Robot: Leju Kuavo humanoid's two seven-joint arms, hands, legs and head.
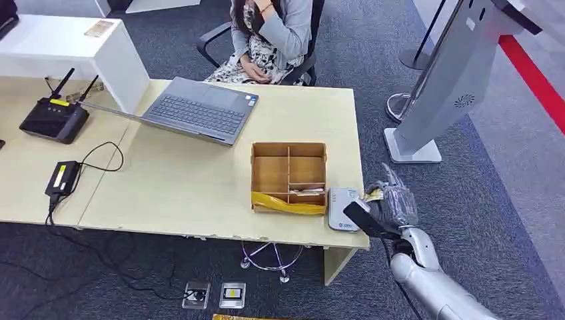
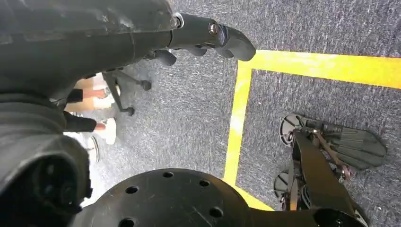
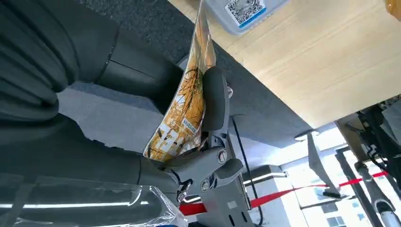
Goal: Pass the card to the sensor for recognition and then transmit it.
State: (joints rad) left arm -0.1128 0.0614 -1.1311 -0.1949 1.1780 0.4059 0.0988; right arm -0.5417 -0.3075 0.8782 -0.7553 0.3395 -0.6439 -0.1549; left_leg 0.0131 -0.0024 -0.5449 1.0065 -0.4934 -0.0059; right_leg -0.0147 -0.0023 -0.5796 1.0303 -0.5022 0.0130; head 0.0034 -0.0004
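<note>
At the far left of the head view a black router [image 1: 53,119] with two raised antennas sits on the light wood table [image 1: 173,187], and nearer the front edge a black power adapter [image 1: 62,178] lies with its cable looping across the surface. Behind the router stands a white raised desk section [image 1: 100,50]. Further right an open grey laptop [image 1: 196,109] lies flat toward the back of the table, and a person [image 1: 273,37] sits in an office chair just behind it. Right of the laptop is a cardboard divider box [image 1: 288,175] with several compartments; a yellow packet [image 1: 288,205] lies along its front wall. Just beside the box, at the table's right front corner, lies the small white sensor [image 1: 342,209], whose QR-code label [image 3: 246,9] is seen close up from the right wrist.

The right hand [image 1: 393,203] hovers at that corner, just right of the sensor, its fingers [image 3: 213,101] pinching the card [image 3: 187,106], a yellow-and-white printed card held on edge between the thumb and the darker fingers. The card's upper end points toward the sensor; whether it touches it I cannot tell. On the carpet to the right stands a grey kiosk [image 1: 453,87] on a flat base, with a barrier post [image 1: 416,57] behind it.

The left hand [image 2: 208,40] hangs over the grey carpet with yellow floor tape [image 2: 241,109], fingers [image 2: 234,42] extended and holding nothing.
</note>
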